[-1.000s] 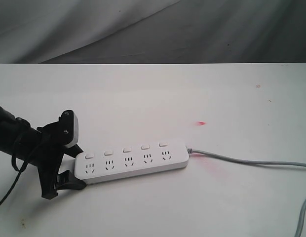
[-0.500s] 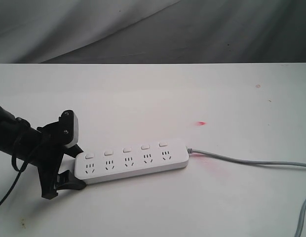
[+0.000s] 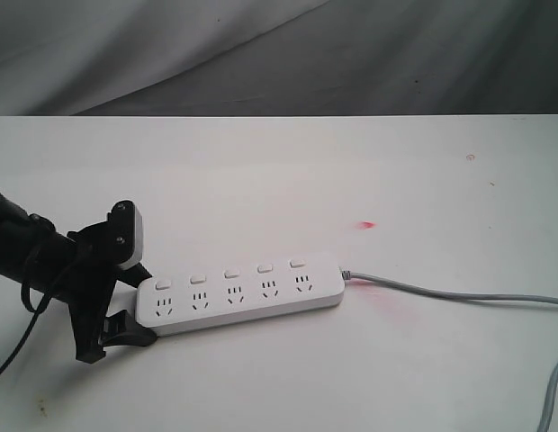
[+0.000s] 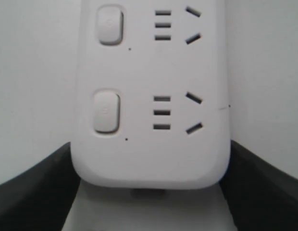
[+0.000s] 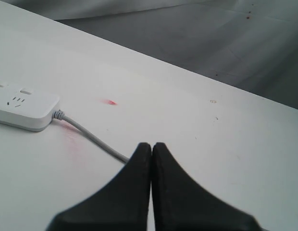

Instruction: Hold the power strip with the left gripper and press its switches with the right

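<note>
The white power strip (image 3: 238, 292) lies flat on the white table (image 3: 351, 180), its grey cord (image 3: 441, 292) trailing off to the right. My left gripper (image 3: 144, 304) is shut on the strip's left end, one black finger pressed against each long side. The left wrist view shows this end (image 4: 149, 144) held between both fingers (image 4: 38, 187). The five switches (image 3: 229, 273) sit in a row above the sockets, and none is being touched. My right gripper (image 5: 151, 145) is shut on nothing. It hovers over bare table near the cord (image 5: 91, 137), well away from the strip's far end (image 5: 24, 103), outside the exterior view.
A small red mark (image 3: 367, 224) and a faint pink smear (image 3: 387, 306) lie near the strip's cord end. The table's back edge (image 3: 279, 116) meets a grey cloth backdrop (image 3: 351, 54). More cord curls in at the lower right corner (image 3: 553, 396).
</note>
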You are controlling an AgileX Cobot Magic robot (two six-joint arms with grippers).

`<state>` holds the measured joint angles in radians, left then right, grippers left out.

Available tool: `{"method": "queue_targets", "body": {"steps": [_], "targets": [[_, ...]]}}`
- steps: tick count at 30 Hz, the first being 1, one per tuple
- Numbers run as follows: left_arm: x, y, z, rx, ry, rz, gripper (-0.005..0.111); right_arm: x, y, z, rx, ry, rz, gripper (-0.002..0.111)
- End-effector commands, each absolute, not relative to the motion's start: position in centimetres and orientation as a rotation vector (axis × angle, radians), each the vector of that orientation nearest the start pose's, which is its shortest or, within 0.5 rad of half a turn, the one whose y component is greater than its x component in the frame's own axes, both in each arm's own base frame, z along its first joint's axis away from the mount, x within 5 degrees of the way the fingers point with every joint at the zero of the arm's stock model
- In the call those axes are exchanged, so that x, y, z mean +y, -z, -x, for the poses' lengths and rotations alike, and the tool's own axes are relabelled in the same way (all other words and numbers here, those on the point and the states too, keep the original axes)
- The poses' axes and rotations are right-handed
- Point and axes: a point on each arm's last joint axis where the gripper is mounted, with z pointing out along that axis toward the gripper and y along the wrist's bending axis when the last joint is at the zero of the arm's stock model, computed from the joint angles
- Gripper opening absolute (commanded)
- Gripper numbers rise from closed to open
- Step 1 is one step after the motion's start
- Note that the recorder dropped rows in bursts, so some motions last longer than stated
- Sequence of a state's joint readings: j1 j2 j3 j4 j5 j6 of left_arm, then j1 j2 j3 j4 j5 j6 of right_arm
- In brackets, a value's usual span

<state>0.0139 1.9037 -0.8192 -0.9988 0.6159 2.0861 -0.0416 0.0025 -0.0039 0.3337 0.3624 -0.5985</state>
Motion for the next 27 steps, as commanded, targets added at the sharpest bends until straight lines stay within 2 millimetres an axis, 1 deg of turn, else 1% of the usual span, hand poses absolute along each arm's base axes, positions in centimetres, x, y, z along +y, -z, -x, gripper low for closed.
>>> {"method": "queue_targets", "body": {"steps": [1,9,10,12,15,16,18,19,21,25,27], "targets": [[-3.8,-9.9,-30.2,2.177,0.360,-1.546,0.051,0.8,-18.3,-5.3,1.800,0.125,0.288,0.000],[-3.8,-9.9,-30.2,2.177,0.360,-1.546,0.051,0.8,-18.1,-5.3,1.821,0.127,0.304,0.000],[-3.8,-9.9,-30.2,2.177,0.360,-1.546,0.051,0.9,-18.5,-5.2,1.826,0.135,0.321,0.000],[-3.8,-9.9,-30.2,2.177,0.360,-1.546,0.051,0.9,-19.8,-4.8,1.841,0.163,0.375,0.000],[-3.8,-9.9,-30.2,2.177,0.360,-1.546,0.051,0.8,-22.8,-4.0,1.818,0.240,0.435,0.000],[-3.8,-9.9,-30.2,2.177,0.360,-1.546,0.051,0.7,-24.2,-4.0,1.789,0.245,0.424,0.000],[-3.8,-9.9,-30.2,2.177,0.360,-1.546,0.051,0.6,-25.9,-4.3,1.789,0.265,0.433,0.000],[-3.8,-9.9,-30.2,2.177,0.360,-1.546,0.051,0.6,-27.1,-4.6,1.811,0.268,0.445,0.000],[-3.8,-9.9,-30.2,2.177,0.360,-1.546,0.051,0.6,-28.7,-5.4,1.853,0.258,0.458,0.000],[-3.8,-9.9,-30.2,2.177,0.360,-1.546,0.051,0.2,-32.2,-8.5,1.914,0.308,0.523,0.000],[-3.8,-9.9,-30.2,2.177,0.360,-1.546,0.051,0.6,-33.5,-10.1,1.944,0.277,0.571,0.000]]}}
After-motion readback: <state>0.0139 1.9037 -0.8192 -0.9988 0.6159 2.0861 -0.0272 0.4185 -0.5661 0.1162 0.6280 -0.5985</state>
